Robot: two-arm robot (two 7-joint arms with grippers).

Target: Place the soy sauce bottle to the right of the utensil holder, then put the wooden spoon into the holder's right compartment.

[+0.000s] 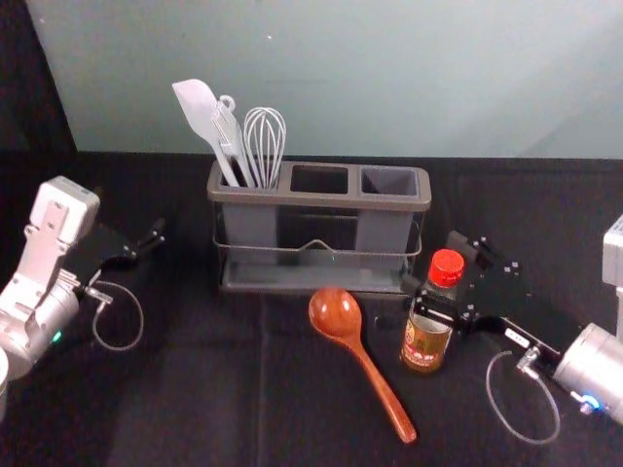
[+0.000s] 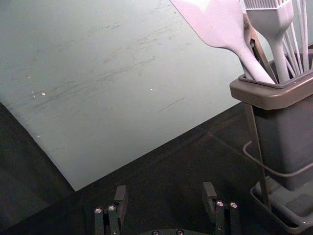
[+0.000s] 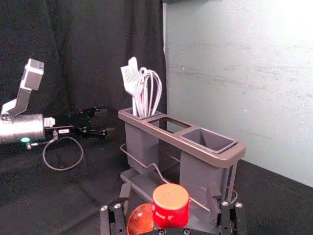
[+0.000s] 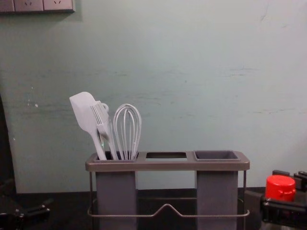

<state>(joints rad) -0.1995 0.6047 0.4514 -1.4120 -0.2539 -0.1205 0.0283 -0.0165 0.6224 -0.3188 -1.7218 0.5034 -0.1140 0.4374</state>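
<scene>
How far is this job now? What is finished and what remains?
Neither step looks finished. In progress: the right gripper, open, surrounds the soy sauce bottle, standing in front of the holder's right end, not beside it. Remaining: probably shifting the bottle beside the holder, then putting the wooden spoon into the empty right compartment.

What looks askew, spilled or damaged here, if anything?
Nothing stands out. The red-capped glass soy sauce bottle stands upright within the open right gripper, the glossy brown wooden spoon lies in front of the gray rectangular utensil holder, and the holder sits level. No spill or damage visible.
</scene>
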